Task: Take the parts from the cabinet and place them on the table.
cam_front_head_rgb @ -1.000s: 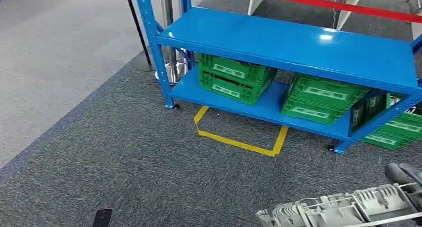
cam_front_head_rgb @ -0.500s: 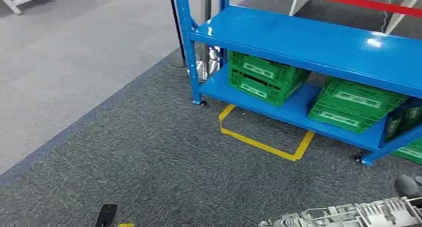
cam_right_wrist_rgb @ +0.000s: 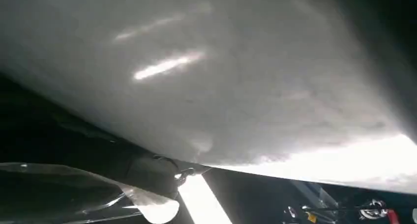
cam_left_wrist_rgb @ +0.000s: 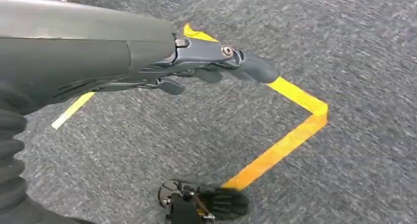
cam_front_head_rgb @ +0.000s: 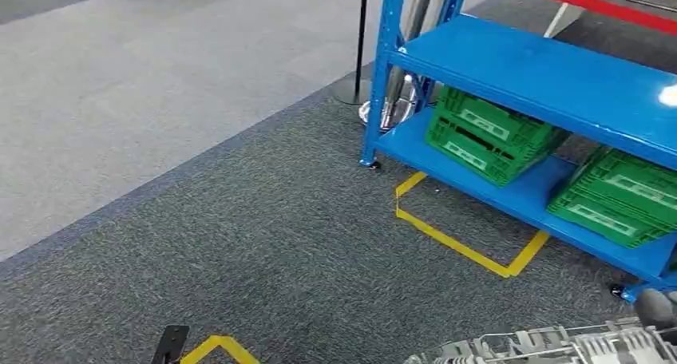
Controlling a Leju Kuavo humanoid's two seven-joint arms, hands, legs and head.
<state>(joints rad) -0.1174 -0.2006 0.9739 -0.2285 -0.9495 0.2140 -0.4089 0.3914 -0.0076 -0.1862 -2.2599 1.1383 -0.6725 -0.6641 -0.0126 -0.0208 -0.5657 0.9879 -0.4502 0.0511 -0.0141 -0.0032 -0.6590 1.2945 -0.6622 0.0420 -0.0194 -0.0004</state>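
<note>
Right hand [cam_front_head_rgb: 656,306] grips a pale grey ribbed plastic part [cam_front_head_rgb: 551,348] (edge of frame); left hand [cam_left_wrist_rgb: 216,67] hangs empty, fingers apart, above grey carpet [cam_left_wrist_rgb: 344,47].

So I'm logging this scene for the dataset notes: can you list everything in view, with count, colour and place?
Shelving rack: one, blue, upper right, standing on the dark carpet.
Crates: two stacks of two, green, on the rack's bottom shelf, the second further right.
Floor tape outline: one, yellow, on the carpet in front of the rack.
Tape corner: one, yellow, at the bottom edge of the head view.
Barrier post: one, black, left of the rack.
Red bar: one, top right, behind the rack.
Carpet: dark grey near, lighter grey further left.
Part: one, pale grey, ribbed, bottom right of the head view.
Left hand: grey, hanging over the carpet, holding nothing.
</note>
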